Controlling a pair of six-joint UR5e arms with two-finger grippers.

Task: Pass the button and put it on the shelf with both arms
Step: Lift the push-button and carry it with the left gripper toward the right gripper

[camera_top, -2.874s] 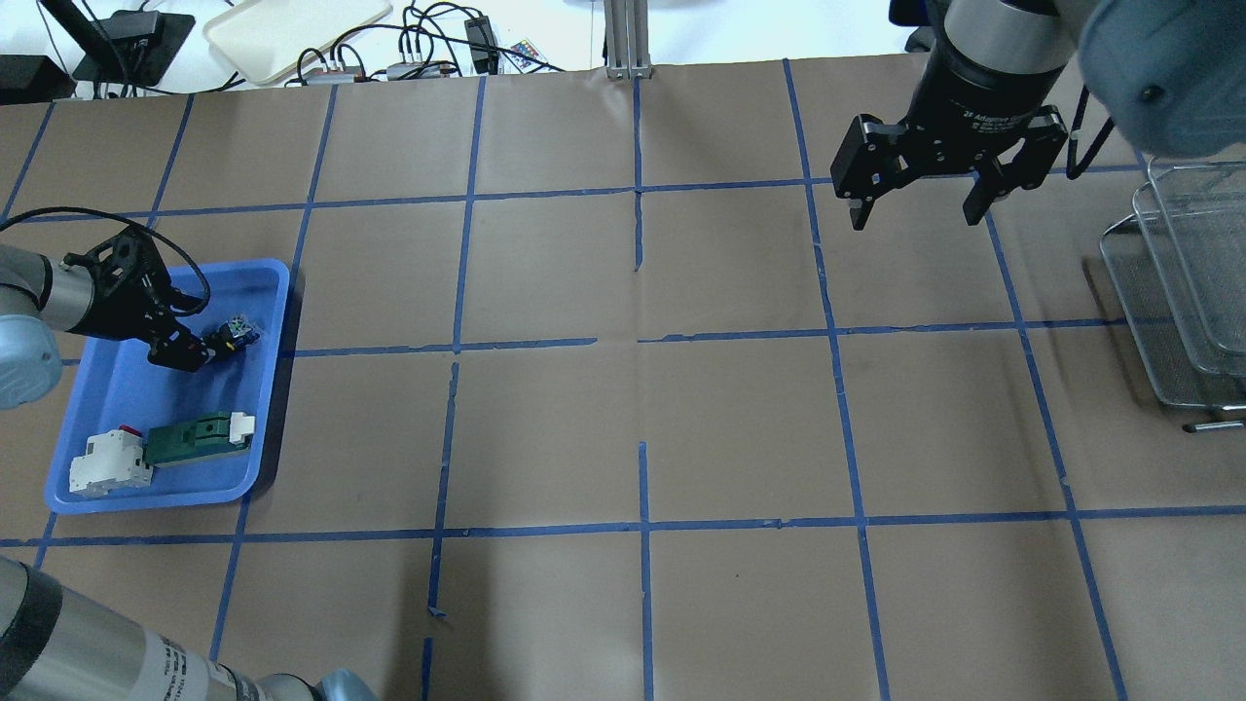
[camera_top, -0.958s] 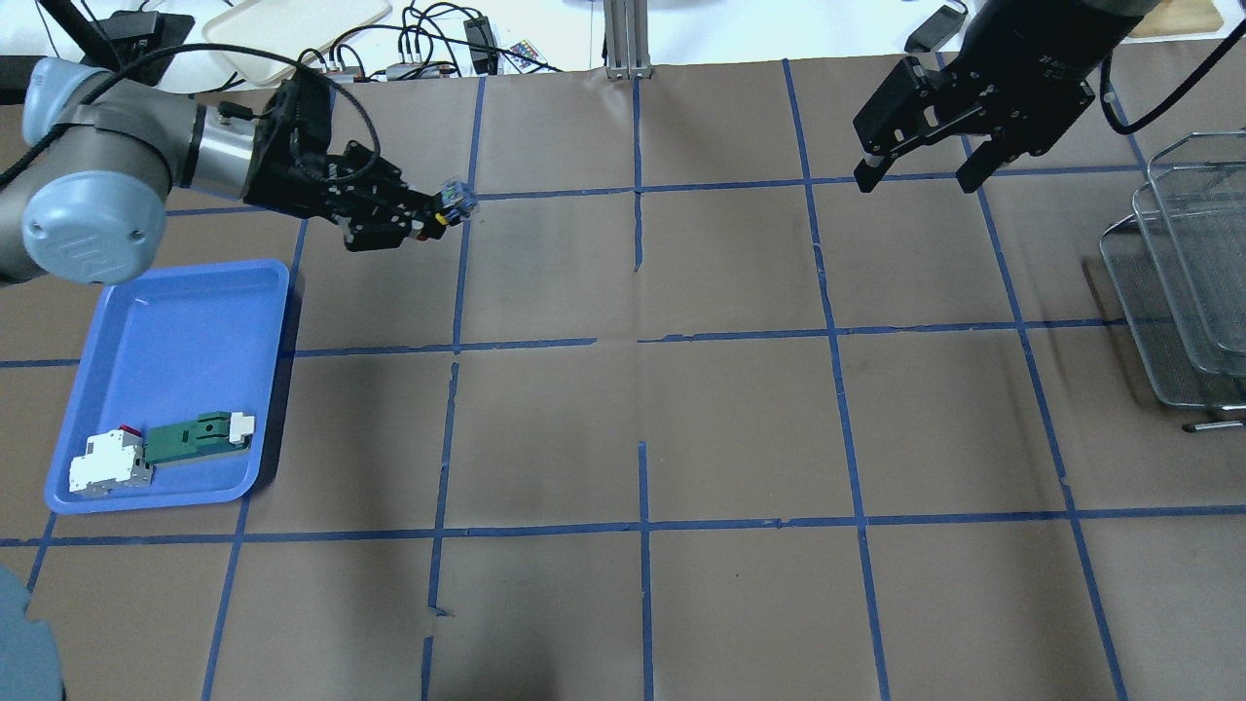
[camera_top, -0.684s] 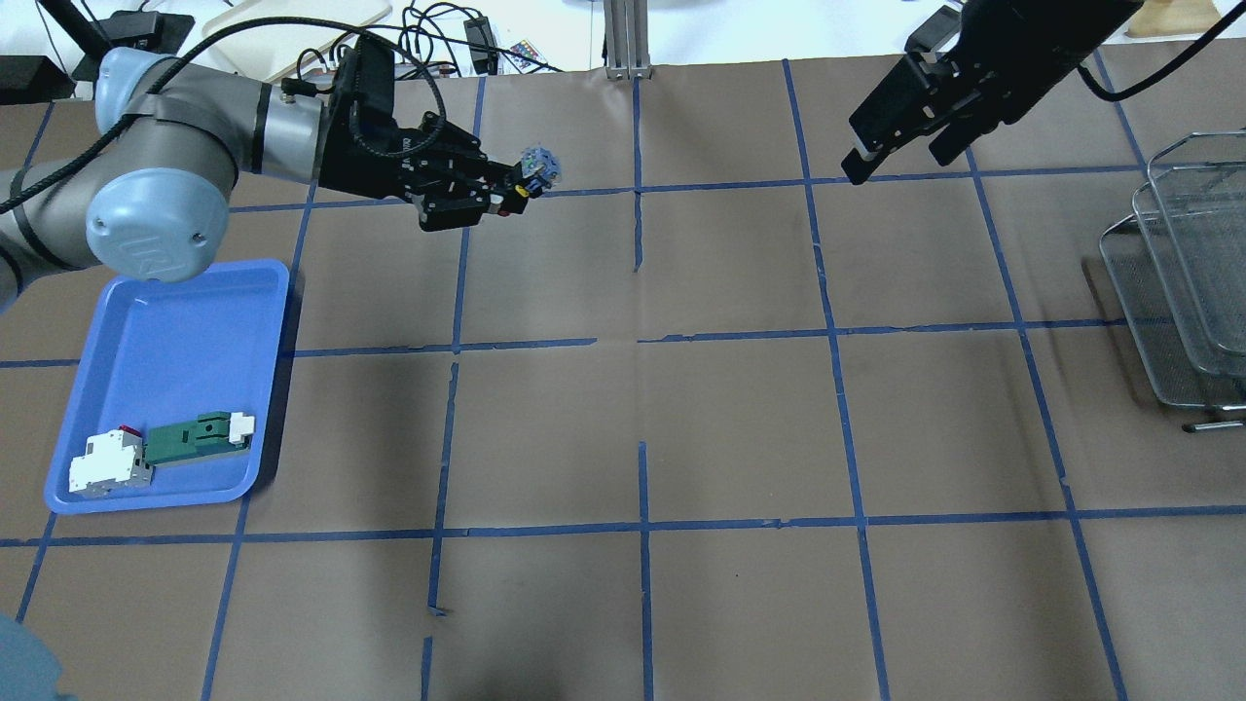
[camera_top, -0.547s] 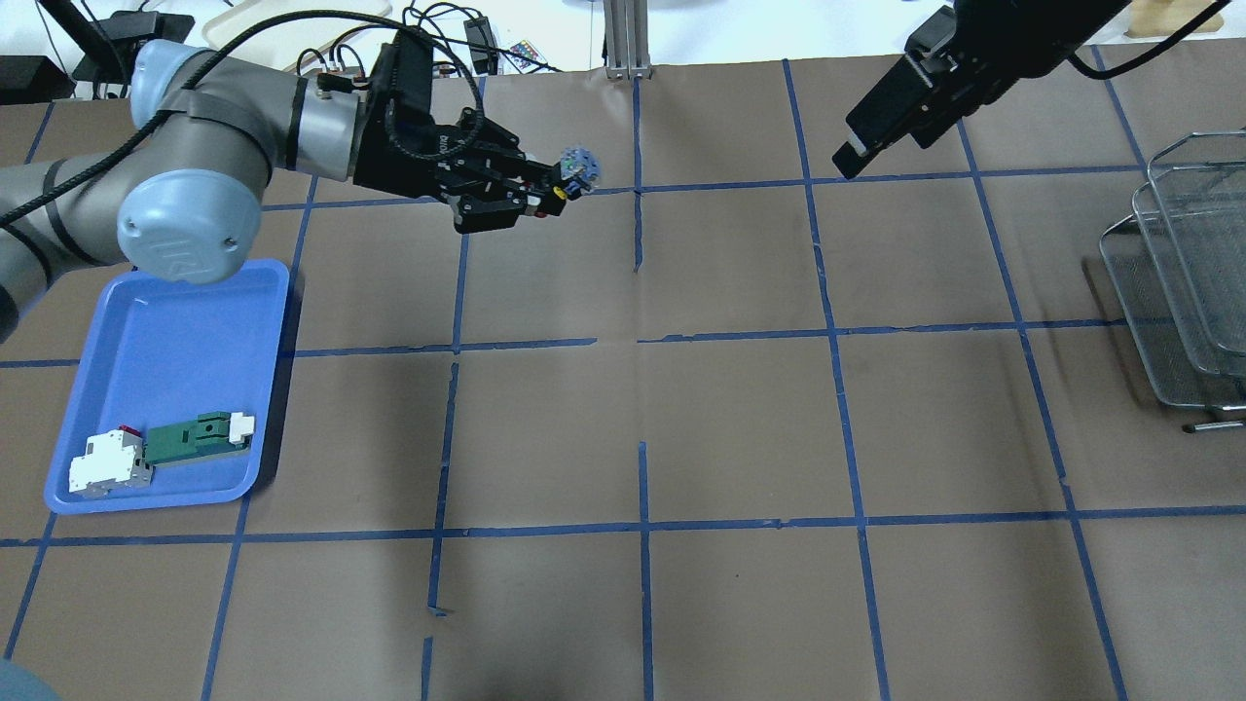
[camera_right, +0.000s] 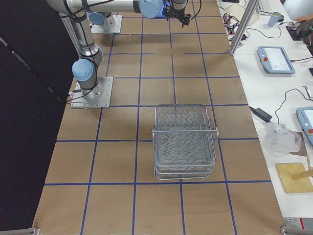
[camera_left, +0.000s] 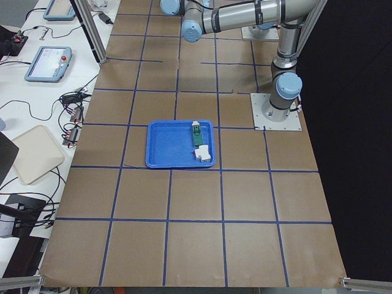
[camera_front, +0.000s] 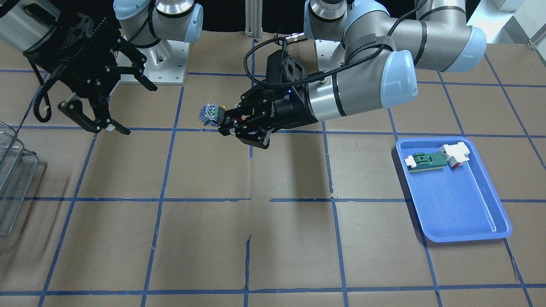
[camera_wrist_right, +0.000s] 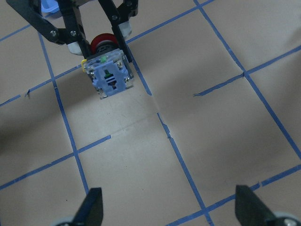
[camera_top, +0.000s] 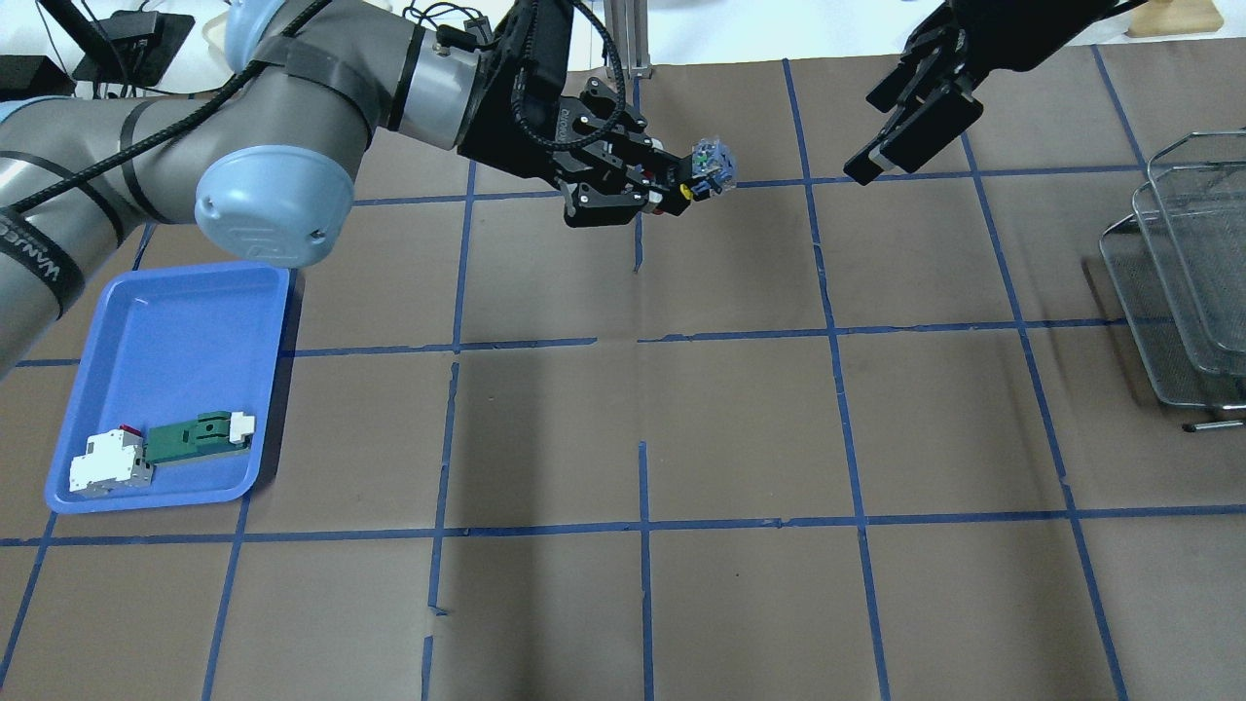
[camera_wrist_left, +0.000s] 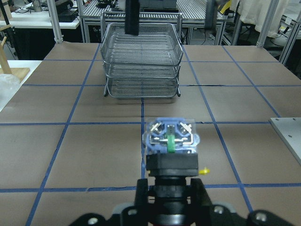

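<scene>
Lifted clear of the blue tray (camera_top: pixel 165 302) and carried over mid-surface (camera_top: pixel 740 419), the push-button switch (camera_top: pixel 714 166), clamped in the left claw (camera_top: pixel 681 187), now faces the wide-spread right claw (camera_front: pixel 136 108), ready for hand-over.

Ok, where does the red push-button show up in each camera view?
Exterior front-facing: push-button left of centre, held by the left gripper.
Overhead exterior: push-button upper middle.
Exterior left: not visible.
Exterior right: not visible.
Left wrist-mounted: push-button bottom centre.
Right wrist-mounted: push-button upper left.
Shared landmark: wire-mesh shelf, straight ahead of the push-button in the left wrist view, right edge overhead.
</scene>
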